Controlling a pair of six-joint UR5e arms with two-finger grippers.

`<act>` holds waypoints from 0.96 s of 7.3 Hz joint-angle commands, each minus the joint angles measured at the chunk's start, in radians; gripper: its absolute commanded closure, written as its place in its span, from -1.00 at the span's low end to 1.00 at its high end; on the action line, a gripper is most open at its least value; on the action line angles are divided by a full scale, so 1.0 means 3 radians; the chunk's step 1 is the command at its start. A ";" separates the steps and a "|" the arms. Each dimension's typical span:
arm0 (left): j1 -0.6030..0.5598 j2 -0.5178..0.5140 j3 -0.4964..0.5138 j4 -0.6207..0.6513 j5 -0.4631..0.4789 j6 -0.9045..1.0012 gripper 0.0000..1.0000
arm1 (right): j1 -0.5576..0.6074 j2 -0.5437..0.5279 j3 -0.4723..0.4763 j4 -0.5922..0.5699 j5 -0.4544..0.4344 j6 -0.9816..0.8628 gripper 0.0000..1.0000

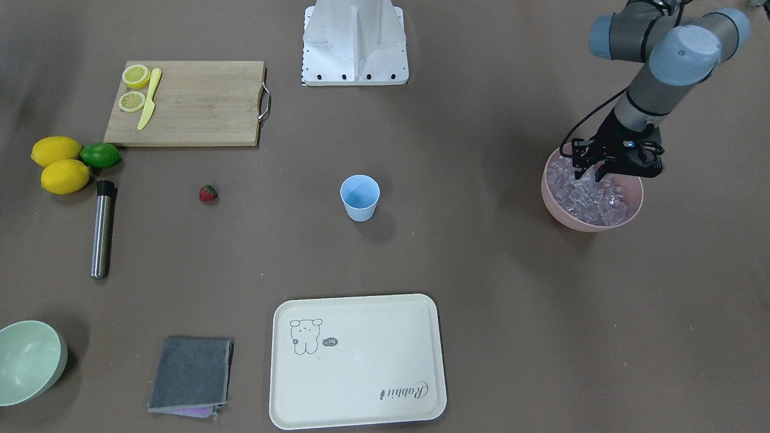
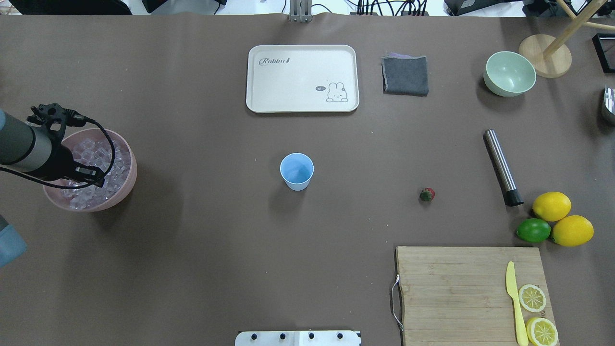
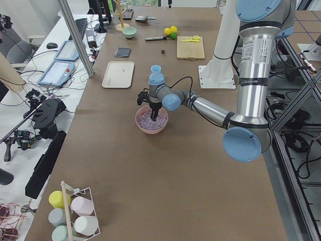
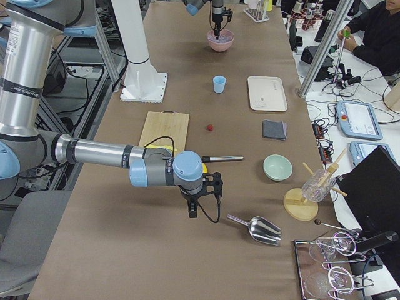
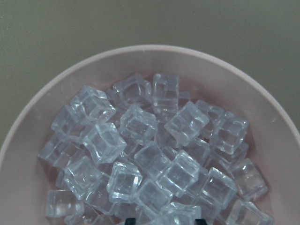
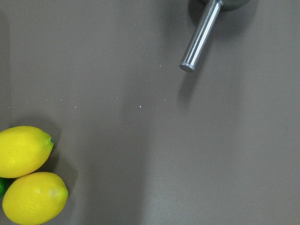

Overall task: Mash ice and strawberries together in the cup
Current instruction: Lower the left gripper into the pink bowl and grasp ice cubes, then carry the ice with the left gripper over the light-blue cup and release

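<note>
ice pick-up is judged to be in hand: the left gripper (image 1: 591, 175) hangs in the pink bowl (image 1: 592, 222), fingers parted over the ice (image 5: 140, 154), nothing seen gripped. next a cube must be pinched and carried to the empty cup (image 1: 360, 197), at the bowl's 9 o'clock in the front-facing view. the right gripper (image 4: 192, 212) fingers are wide open.

My front view shows a cutting board (image 1: 204, 102) upper left, yellow knife (image 1: 148, 102) on it. Cream tray (image 1: 361, 373) bottom centre, grey cloth (image 1: 189, 373) beside it.

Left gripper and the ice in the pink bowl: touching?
Cannot tell. In the front-facing view the left gripper hangs inside the pink bowl over the ice, but no view shows contact or gap.
</note>
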 commanded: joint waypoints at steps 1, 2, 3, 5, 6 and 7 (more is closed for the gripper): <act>-0.0090 -0.0010 -0.0047 0.0072 -0.0044 0.0059 1.00 | 0.0000 0.0000 0.0002 0.0005 0.0011 0.0000 -1.00; -0.0095 -0.0010 -0.0048 0.0072 -0.0044 0.0059 1.00 | 0.0000 0.0000 0.0002 0.0005 0.0011 0.0000 -1.00; -0.0106 -0.0015 -0.0058 0.0072 -0.0049 0.0059 1.00 | 0.0000 0.0000 0.0002 0.0005 0.0011 0.0000 -1.00; -0.0233 -0.0187 -0.0078 0.0270 -0.0202 0.0059 1.00 | 0.0000 0.0000 0.0002 0.0010 0.0006 0.0000 -1.00; -0.0249 -0.0417 -0.0073 0.0418 -0.0208 0.0054 1.00 | 0.0000 0.0005 0.0007 0.0015 0.0006 0.0000 -1.00; -0.0249 -0.0697 -0.0063 0.0642 -0.0208 0.0023 1.00 | -0.0005 0.0005 0.0012 0.0015 0.0006 0.0000 -1.00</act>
